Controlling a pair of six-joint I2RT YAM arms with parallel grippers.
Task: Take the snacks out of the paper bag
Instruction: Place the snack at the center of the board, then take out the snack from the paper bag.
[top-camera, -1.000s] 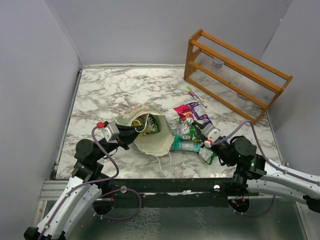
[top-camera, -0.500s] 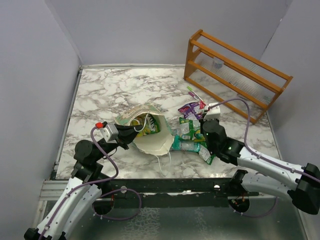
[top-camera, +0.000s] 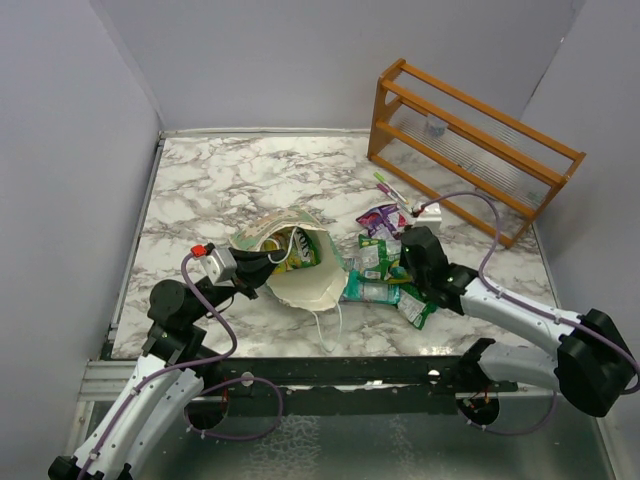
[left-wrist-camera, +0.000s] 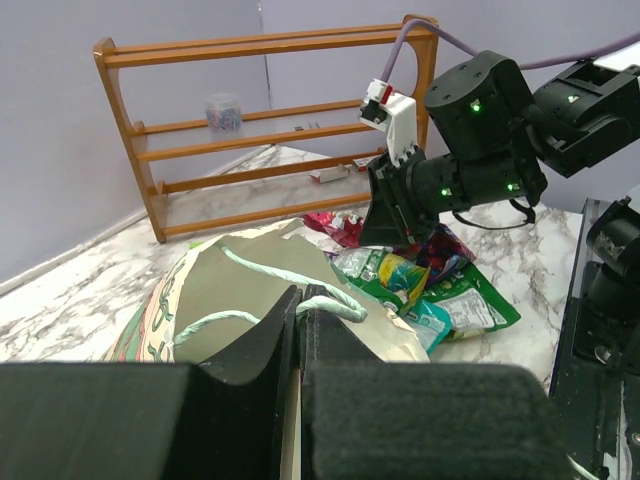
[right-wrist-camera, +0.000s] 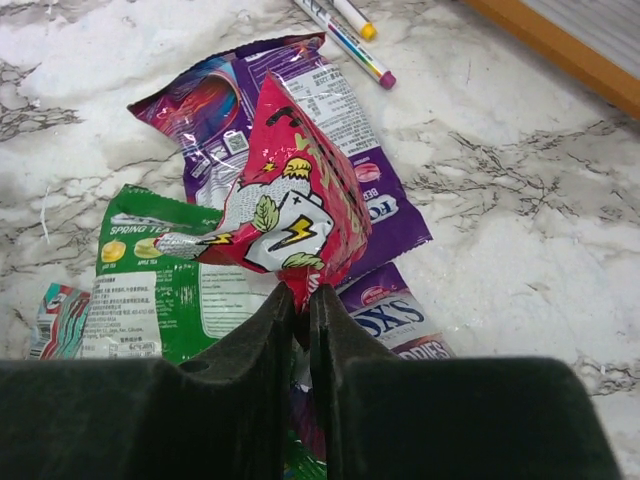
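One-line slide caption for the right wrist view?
Right gripper pinching a red snack packet over a purple packet and a green packet on the marble table, two pens beyond.

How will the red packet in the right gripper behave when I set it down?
Probably light and floppy: the red packet is crumpled film, pinched at one edge by the right gripper. Its glossy surface looks slippery, so it may slide on the purple packet below.
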